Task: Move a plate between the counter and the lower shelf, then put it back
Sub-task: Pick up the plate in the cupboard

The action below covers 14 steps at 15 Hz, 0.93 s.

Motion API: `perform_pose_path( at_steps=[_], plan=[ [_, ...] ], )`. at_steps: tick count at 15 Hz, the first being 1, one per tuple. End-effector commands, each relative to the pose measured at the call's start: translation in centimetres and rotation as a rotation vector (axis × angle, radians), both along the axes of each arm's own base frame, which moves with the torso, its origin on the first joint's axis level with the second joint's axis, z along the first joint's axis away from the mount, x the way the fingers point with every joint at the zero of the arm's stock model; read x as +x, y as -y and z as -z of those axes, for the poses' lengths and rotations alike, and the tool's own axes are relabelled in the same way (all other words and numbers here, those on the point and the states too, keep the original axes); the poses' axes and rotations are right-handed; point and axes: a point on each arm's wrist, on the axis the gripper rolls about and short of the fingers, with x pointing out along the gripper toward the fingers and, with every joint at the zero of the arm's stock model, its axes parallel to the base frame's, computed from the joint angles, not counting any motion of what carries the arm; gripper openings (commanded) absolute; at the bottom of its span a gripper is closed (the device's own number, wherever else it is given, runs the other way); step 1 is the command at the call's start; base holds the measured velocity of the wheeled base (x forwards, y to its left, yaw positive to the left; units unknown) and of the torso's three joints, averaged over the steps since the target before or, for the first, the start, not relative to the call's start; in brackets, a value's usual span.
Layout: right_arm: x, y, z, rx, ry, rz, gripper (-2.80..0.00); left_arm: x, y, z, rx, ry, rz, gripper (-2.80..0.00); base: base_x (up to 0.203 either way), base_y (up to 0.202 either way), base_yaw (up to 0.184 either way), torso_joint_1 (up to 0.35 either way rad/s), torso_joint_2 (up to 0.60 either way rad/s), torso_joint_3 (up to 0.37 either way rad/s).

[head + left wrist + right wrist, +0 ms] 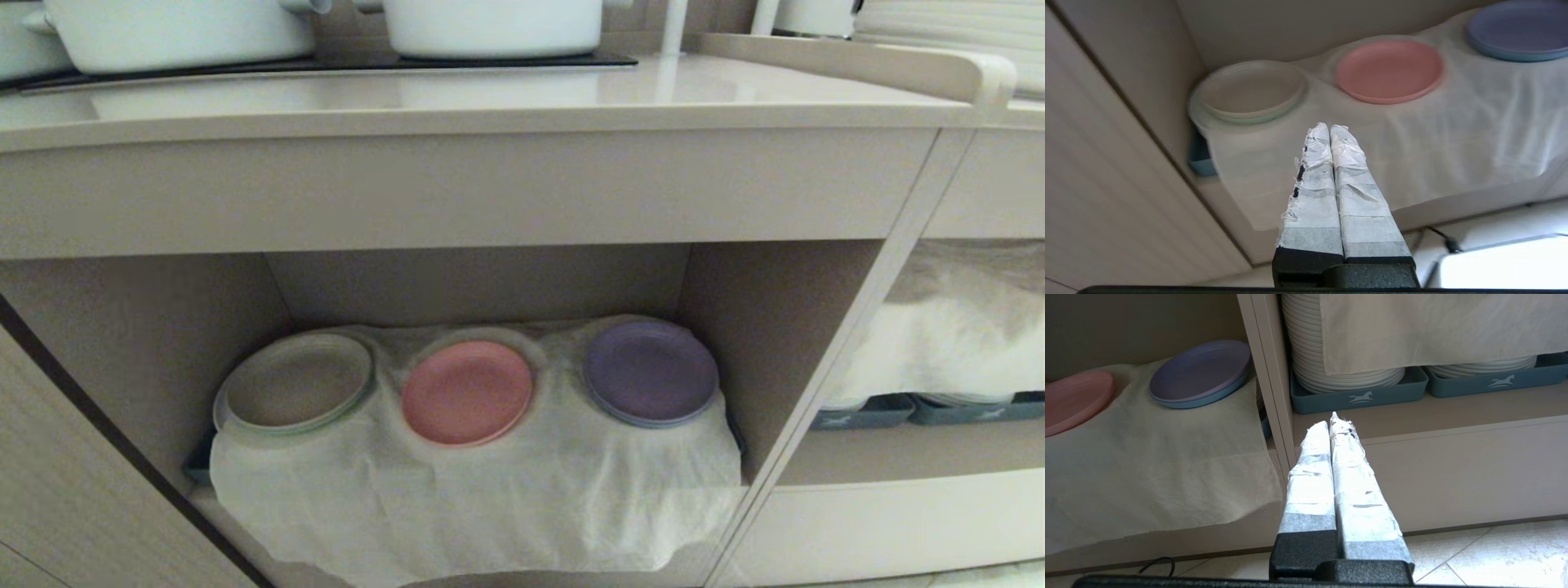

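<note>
The small pink plate lies flat on the white cloth of the lower shelf, in the middle between a white plate and a purple one. It also shows in the left wrist view as the pink plate and at the edge of the right wrist view. The beige counter runs above the cubby. My left gripper is shut and empty, low in front of the shelf, short of the cloth's front edge. My right gripper is shut and empty, low before the cabinet's upright divider. Neither arm shows in the head view.
A white plate sits left of the pink one, a purple plate right. Three white pots stand on the counter's black panel. The adjoining shelf holds stacked white plates in blue-grey trays under a cloth. The cubby's side wall is at left.
</note>
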Motion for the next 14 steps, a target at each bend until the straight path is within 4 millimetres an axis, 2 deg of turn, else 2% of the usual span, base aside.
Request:
perform_pose_path(
  at_steps=[1,5,8,14],
  plan=[
    [0.0,0.0,0.0,0.0,0.0,0.0,-2.8,1.0,0.0,-1.0,-0.014,-0.08,0.014,-2.8,0.0,0.0,0.0,0.0,0.0,0.0],
    [0.0,0.0,0.0,0.0,0.0,0.0,-2.8,3.2,0.2,-3.6,-0.045,-0.197,0.064,-2.8,0.0,0.0,0.0,0.0,0.0,0.0],
    [0.0,0.0,0.0,0.0,0.0,0.0,-2.8,5.8,0.2,-4.8,-0.092,-0.328,0.068,-2.8,0.0,0.0,0.0,0.0,0.0,0.0],
    [0.0,0.0,0.0,0.0,0.0,0.0,-2.8,12.5,0.5,-4.4,-0.186,-0.647,0.045,-2.8,0.0,0.0,0.0,0.0,0.0,0.0]
  ],
)
